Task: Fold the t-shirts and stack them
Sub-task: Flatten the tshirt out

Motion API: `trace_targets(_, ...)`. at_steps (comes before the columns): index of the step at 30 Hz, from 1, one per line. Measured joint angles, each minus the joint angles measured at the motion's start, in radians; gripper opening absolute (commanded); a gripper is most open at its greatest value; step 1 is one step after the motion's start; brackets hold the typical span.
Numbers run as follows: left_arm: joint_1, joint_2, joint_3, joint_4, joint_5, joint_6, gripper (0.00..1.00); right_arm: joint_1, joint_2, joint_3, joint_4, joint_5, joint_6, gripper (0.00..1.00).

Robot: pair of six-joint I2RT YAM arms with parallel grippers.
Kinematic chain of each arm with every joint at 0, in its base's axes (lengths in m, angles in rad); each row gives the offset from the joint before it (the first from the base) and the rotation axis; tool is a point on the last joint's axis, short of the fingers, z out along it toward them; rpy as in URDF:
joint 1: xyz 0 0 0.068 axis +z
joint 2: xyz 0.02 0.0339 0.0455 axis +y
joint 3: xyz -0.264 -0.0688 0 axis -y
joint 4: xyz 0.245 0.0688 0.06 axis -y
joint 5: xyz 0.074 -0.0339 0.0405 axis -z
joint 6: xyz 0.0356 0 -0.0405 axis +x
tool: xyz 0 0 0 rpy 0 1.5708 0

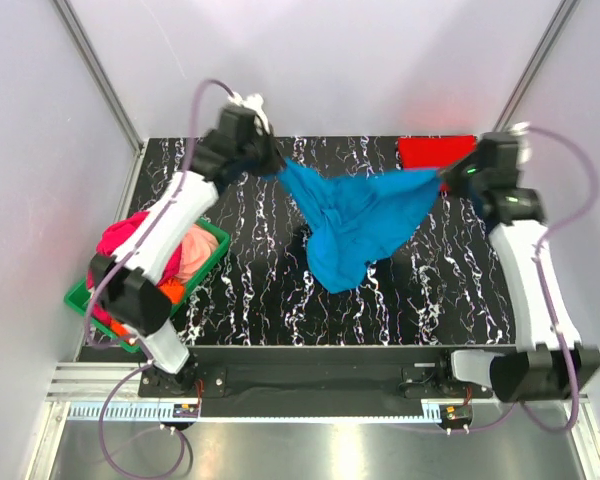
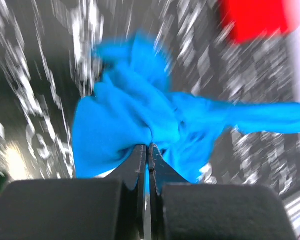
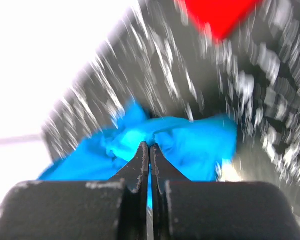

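folds of soft blue t-shirt [image 1: 355, 220] sag between left end effector [image 1: 277, 172] and right end effector [image 1: 442, 180], both pinching it.

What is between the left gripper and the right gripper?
Only the blue t-shirt. The top view shows it stretched from the left gripper to the right gripper, both shut on it.

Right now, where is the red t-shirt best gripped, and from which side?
Pinch the red t-shirt at its near edge, coming from the arms' side, probably with the right gripper, which is closest but shut on the blue t-shirt. It lies flat at the far right corner of the table, so only an edge can be pinched.
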Motion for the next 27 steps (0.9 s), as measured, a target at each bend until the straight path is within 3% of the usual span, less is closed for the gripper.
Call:
trace_targets(3,0.022,-0.054,0.2,-0.074,-0.011,0.032,0.0,-0.096,-0.068,0.172,-0.043,0.037,-0.047,0.0)
trace_targets(5,0.034,-0.087,0.243,-0.095,-0.014,0.044,0.0,-0.139,-0.106,0.217,-0.069,0.064,-0.066,0.0)
trace_targets(13,0.037,-0.181,0.238,-0.189,-0.016,0.082,0.0,-0.145,-0.143,0.237,-0.184,0.069,-0.11,0.0)
trace_targets(20,0.034,-0.257,0.096,-0.226,0.01,0.085,0.0,-0.145,-0.155,0.267,-0.234,0.079,-0.138,0.0)
trace_targets(27,-0.111,-0.603,-0.328,-0.144,0.061,0.019,0.0,-0.145,-0.176,0.304,-0.229,0.064,-0.16,0.0)
